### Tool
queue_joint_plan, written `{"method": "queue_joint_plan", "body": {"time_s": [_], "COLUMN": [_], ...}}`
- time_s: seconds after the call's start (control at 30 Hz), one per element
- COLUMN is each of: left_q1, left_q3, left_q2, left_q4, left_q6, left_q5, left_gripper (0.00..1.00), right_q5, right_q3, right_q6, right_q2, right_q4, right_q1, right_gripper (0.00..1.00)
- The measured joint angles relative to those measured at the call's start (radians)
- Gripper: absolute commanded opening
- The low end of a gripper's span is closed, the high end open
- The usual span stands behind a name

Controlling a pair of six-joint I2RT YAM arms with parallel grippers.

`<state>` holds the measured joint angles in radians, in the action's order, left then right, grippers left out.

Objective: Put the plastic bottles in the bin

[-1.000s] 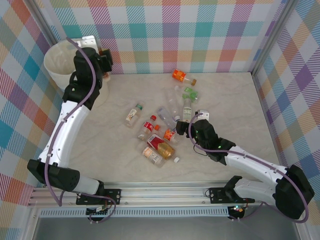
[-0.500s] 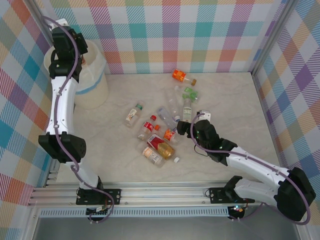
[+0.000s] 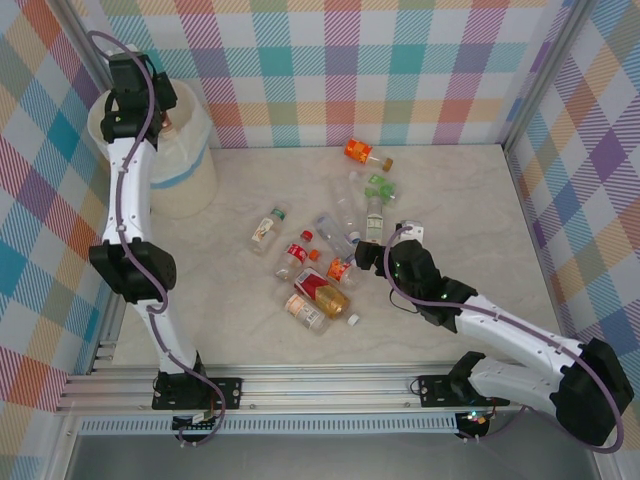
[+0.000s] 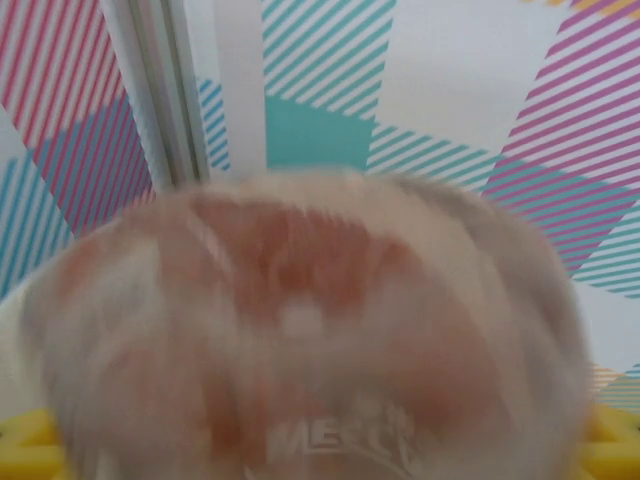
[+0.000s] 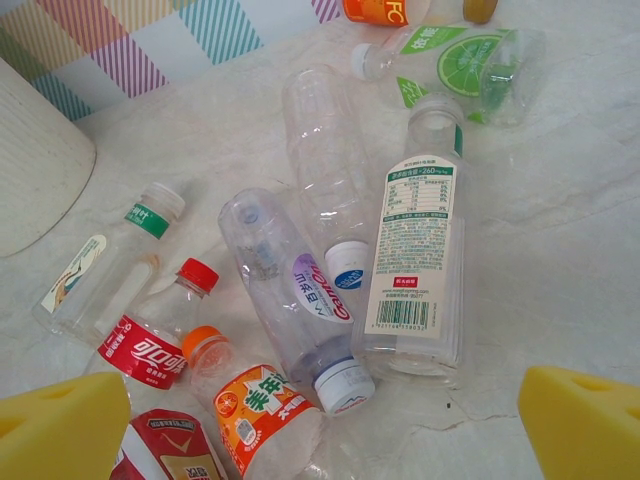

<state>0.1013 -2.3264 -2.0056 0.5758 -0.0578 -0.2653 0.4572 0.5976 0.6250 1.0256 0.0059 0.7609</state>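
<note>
I have the left gripper (image 3: 160, 112) up above the bag-lined mouth of the bin (image 3: 190, 185). On its wrist camera a reddish-brown bottle (image 4: 300, 330) sits smeared right against the lens, with the yellow pads (image 4: 25, 435) peeping out at either side. It is blurred, but the jaws are opening to let it go.

The rest of the plastic bottles (image 3: 320, 290) lie flat and scattered on the bench (image 3: 470, 200), well apart from the bin. The orange-labelled bottle (image 3: 358, 151) lies among the farthest from it. The right gripper (image 3: 368, 255) hovers low over the side of the heap away from the bin, jaws wide apart and holding nothing. Its camera shows a white-labelled bottle (image 5: 420, 260) touching a purple-labelled bottle (image 5: 295, 300), with a red-labelled bottle (image 5: 150, 345) on the bin's side of them.
</note>
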Motion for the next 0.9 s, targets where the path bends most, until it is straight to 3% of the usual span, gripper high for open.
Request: {"method": "queue_joint_plan", "body": {"time_s": [0.37,0.6,0.9], "left_q1": [0.006,0.006,0.006], "left_q3": [0.0,0.105,0.396], "left_q2": [-0.066,-0.015,0.236], "left_q4": [0.027,-0.013,-0.173], "left_q6": [-0.091,-0.117,-0.195], "left_q5": [0.05,0.116,0.224], "left_gripper": [1.0,1.0,1.0], "right_q5": [0.0,0.008,0.032], "right_q3": [0.0,-0.001,0.0], "right_q6": [0.012,0.006,-0.002], "right_q2": [-0.002,0.003,0.103], "right_q4": [-0.01,-0.011,-0.078], "right_q1": [0.0,0.0,-0.009], "right_gripper": [1.0,1.0,1.0]}}
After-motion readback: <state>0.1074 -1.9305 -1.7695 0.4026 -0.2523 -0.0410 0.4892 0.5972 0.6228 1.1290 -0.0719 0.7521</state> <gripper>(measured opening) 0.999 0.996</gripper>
